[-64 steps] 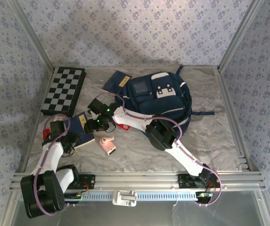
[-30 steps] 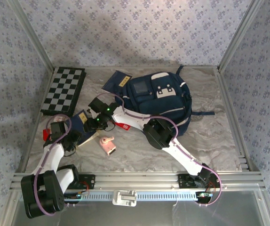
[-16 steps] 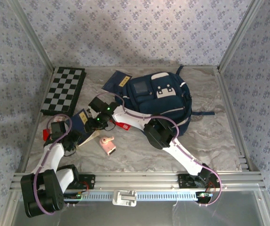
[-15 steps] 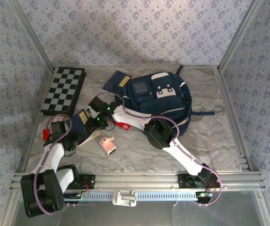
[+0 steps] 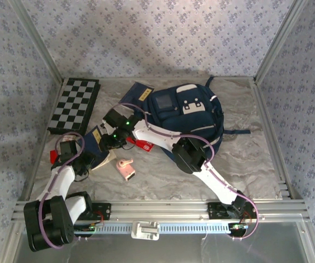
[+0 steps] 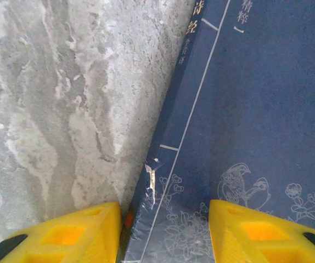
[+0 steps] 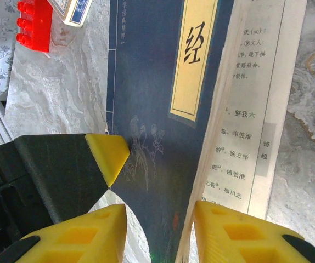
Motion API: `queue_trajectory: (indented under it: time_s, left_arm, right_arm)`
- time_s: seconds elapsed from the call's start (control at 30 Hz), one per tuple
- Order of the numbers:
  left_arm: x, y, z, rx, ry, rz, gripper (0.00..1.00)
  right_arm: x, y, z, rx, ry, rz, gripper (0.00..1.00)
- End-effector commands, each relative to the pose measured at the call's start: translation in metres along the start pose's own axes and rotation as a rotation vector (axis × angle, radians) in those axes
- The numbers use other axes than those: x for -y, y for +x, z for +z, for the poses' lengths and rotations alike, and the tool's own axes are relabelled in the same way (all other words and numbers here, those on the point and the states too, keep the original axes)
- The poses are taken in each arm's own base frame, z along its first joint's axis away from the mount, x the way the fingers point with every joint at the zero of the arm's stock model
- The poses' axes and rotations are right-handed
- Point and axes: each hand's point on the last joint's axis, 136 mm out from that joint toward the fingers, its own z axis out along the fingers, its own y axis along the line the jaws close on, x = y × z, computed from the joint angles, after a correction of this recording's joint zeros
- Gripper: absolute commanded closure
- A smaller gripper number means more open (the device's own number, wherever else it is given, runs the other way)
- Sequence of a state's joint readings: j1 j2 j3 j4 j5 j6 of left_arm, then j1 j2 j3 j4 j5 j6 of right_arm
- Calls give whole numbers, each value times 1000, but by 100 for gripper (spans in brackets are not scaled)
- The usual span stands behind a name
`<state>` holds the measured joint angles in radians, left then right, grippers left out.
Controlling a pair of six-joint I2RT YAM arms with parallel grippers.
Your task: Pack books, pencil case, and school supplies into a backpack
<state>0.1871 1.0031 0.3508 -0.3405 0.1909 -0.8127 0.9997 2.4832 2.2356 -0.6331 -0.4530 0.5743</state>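
Top external view: the backpack (image 5: 190, 112) lies front-up on the marble table (image 5: 251, 164), at about 1 o'clock from the table's middle. One navy book (image 5: 137, 93) lies against the backpack's 10 o'clock corner. The other navy book (image 5: 95, 139) sits at 9 o'clock from the table's middle, tilted, with pale pages showing beneath it, and both tools meet at it. The right arm (image 5: 157, 134) stretches across the backpack's 7 o'clock corner and hides part of the red pencil case (image 5: 144, 146), which lies just beside that corner. The pink gadget (image 5: 125, 169) lies free at 5 o'clock of the right gripper (image 5: 106, 147), apart from it. The checkered board (image 5: 75, 104) fills the table's 10 o'clock corner. A small red block (image 5: 55, 158) sits at 9 o'clock of the left gripper (image 5: 87, 159), near it.

Left wrist view: the yellow fingers straddle the tilted book's spine edge, one over bare marble against the spine, the other over the cover's bird-and-flower drawing. The jaws stand apart, released, pinching nothing.

Right wrist view: the cover is parted from the printed pages, and its corner lies between the fingers, which stand apart and are not clamped on it. The left gripper's black body and yellow tip crowd in at 9 o'clock, over the cover's edge. The red block lies on the marble at 11 o'clock.
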Motion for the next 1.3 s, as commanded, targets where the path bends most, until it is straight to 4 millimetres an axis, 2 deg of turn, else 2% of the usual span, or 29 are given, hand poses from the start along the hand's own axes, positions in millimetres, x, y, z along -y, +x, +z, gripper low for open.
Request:
queue_trajectory:
  time_s: [0.0, 0.07, 0.17, 0.4, 0.47, 0.57, 0.63, 0.7, 0.9, 1.03, 1.1, 1.27]
  left_arm:
    - [5, 26, 3, -120, 35, 11, 54]
    - [6, 26, 3, -122, 36, 11, 54]
    - [7, 26, 2, -124, 40, 12, 54]
    - [12, 25, -2, -115, 59, 12, 54]
    - [13, 25, -3, -117, 60, 14, 53]
    - [17, 21, -6, -108, 64, 13, 49]
    - [21, 18, -10, -101, 71, 16, 46]
    - [27, 14, -18, -93, 78, 17, 42]
    - [57, -6, -51, -55, 189, -3, 26]
    - [82, -13, -71, -76, 301, -32, 19]
    - [102, -18, -85, -80, 379, -27, 14]
    - [138, -24, -101, -120, 539, -58, 6]
  right_arm:
    - [-7, 4, 1, -18, 2, -19, 62]
    - [-1, 6, 3, -28, 20, -1, 62]
    - [7, 2, 3, -21, 31, 14, 69]
    - [14, 3, 10, -27, 39, 22, 77]
    - [13, 4, 10, -31, 38, 24, 83]
    - [10, 2, 3, -28, 34, 20, 90]
    - [4, -8, -9, 8, 20, 3, 96]
    - [-8, -23, -26, 60, -3, 5, 100]
    - [-30, -61, -91, 199, -55, -39, 100]
    - [-44, -66, -135, 252, -82, -76, 100]
    - [-48, -68, -158, 296, -103, -77, 100]
    - [-55, -71, -211, 385, -166, -76, 100]
